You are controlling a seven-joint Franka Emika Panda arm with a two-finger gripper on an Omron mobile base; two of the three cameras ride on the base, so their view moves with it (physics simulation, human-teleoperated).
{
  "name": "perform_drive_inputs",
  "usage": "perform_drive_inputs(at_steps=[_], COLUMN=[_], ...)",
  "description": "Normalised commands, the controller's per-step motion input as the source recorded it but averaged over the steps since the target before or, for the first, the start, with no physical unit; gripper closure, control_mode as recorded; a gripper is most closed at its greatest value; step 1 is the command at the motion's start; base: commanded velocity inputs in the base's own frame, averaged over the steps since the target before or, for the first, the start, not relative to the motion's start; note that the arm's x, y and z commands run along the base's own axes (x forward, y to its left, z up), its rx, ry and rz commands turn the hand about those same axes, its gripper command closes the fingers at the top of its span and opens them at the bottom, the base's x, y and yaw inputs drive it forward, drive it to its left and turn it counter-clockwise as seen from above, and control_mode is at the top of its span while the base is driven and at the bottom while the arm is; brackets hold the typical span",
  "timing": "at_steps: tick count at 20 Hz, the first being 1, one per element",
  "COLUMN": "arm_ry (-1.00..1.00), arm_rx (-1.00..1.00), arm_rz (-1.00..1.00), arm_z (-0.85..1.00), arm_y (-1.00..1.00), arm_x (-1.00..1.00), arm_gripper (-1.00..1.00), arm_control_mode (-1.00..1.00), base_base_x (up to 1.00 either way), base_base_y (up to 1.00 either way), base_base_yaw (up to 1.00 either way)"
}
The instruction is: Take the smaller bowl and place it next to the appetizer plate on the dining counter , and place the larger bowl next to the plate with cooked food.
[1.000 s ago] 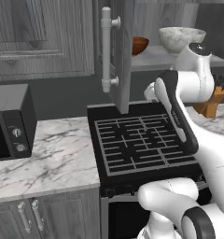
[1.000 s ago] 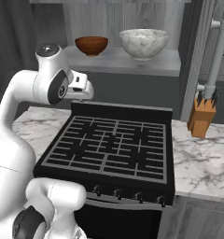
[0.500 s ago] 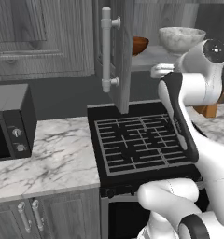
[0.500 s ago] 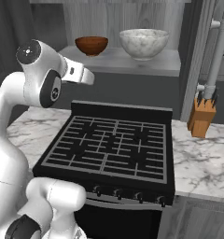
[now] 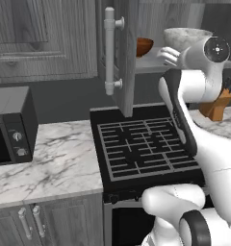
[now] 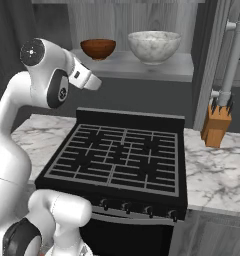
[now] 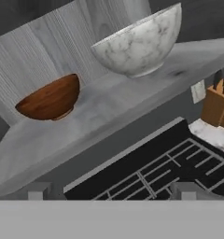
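**A:** What's nearest you?

**B:** Your claw [image 7: 111, 190] — fingers spread wide, nothing between them, raised above the black stove [image 6: 117, 157] and pointed at the shelf [image 6: 142, 67].

**A:** Beyond that?

**B:** Stove sits between two marble surface sections; knife block [image 6: 216, 125] on the right one, microwave [image 5: 9, 126] on the left.

**A:** Bowls?

**B:** Both on the shelf behind the stove, upright, apart from each other. The smaller bowl [image 7: 51, 99] — brown wood — is on the left, the larger bowl [image 7: 139, 43], speckled stone, to its right. Cabinet door [image 5: 121, 53] stands open at the left of the shelf, another at the right.
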Motion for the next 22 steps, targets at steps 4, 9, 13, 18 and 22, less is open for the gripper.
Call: perform_drive_inputs(at_steps=[4, 9, 13, 18, 22], arm_ry=[0.0, 0.0, 0.01, -0.01, -0.12], arm_rx=[0.27, 0.05, 0.0, 0.0, 0.0], arm_rz=[0.01, 0.13, 0.11, 0.0, 0.0], arm_z=[0.33, 0.02, 0.0, 0.0, 0.03], arm_y=[-0.01, 0.09, 0.11, 0.05, 0.2], arm_x=[0.04, 0.39, 0.55, 0.77, 0.66], arm_gripper=[-1.0, -1.0, -1.0, -1.0, -1.0], arm_control_mode=[-1.0, -1.0, -1.0, -1.0, -1.0], base_base_x=[0.0, 0.0, 0.0, 0.0, 0.0], base_base_y=[0.0, 0.0, 0.0, 0.0, 0.0], base_base_yaw=[0.0, 0.0, 0.0, 0.0, 0.0])
